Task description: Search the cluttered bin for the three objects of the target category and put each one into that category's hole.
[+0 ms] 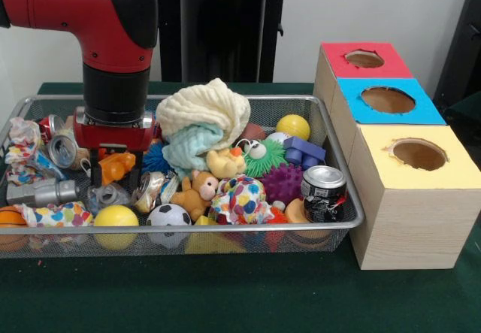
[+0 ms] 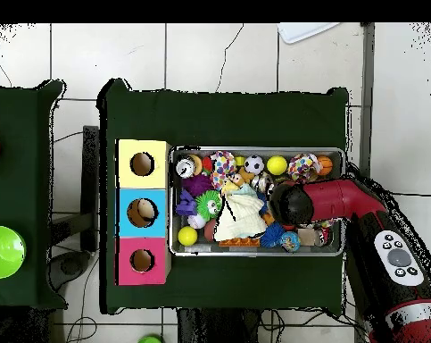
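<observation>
We see the table (image 1: pixel 225 295) under green cloth, with the arm (image 1: pixel 90 25) reaching down into the left part of the wire bin (image 1: pixel 342 190) in the front view. Just right of the bin stands the box (image 1: pixel 406 220), its three holes topped red (image 1: pixel 364 59), blue (image 1: pixel 387 100) and yellow (image 1: pixel 418 154). In the bin's middle a cream and mint cloth (image 1: pixel 201 119) is heaped. The gripper (image 1: pixel 114 169) is low among the clutter with an orange toy (image 1: pixel 116 166) at its tips; we cannot tell whether it clamps the toy. Crushed cans (image 1: pixel 62 149) lie beside it, and one upright can (image 1: pixel 323 192) stands in the bin's right front corner. Along the front lie a bear (image 1: pixel 197 192), a football (image 1: pixel 168 216) and a yellow ball (image 1: pixel 116 217). The brief names no target category, so we cannot say which items are the task's.
</observation>
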`<state>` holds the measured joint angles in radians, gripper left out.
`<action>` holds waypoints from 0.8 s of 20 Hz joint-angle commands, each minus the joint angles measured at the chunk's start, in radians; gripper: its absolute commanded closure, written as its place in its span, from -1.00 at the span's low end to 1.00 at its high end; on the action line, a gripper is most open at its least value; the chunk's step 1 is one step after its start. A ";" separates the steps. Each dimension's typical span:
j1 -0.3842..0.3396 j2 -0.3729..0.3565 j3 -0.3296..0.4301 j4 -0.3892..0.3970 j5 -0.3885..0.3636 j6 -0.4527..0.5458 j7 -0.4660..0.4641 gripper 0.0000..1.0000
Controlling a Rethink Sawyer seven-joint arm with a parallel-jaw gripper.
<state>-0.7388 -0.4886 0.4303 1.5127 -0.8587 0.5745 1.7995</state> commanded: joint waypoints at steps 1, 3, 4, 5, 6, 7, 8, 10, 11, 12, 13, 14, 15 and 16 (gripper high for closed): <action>0.002 0.013 0.010 0.042 0.029 0.073 -0.110 -1.00; -0.001 0.017 0.017 0.046 0.032 0.063 -0.106 -1.00; 0.000 0.026 0.020 0.037 0.033 0.061 -0.106 -1.00; 0.000 0.033 0.022 0.034 0.031 0.054 -0.103 -1.00; -0.001 0.036 0.024 0.033 0.033 0.051 -0.102 -1.00; -0.002 0.040 0.026 0.031 0.033 0.049 -0.102 -1.00; -0.005 0.041 0.027 0.036 0.031 0.044 -0.103 -1.00; -0.010 0.042 0.024 0.047 0.025 0.028 -0.098 -1.00; -0.013 0.044 0.025 0.049 0.024 0.021 -0.097 -1.00; -0.013 0.051 0.024 0.048 0.021 0.017 -0.095 -1.00; -0.016 0.057 0.025 0.049 0.020 0.010 -0.093 -1.00; -0.020 0.065 0.029 0.048 0.021 0.002 -0.090 -1.00; -0.019 0.071 0.027 0.046 0.015 -0.005 -0.090 -1.00; -0.019 0.076 0.026 0.045 0.008 -0.017 -0.086 -1.00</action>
<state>-0.7431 -0.4828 0.4303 1.5171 -0.8585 0.5745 1.7995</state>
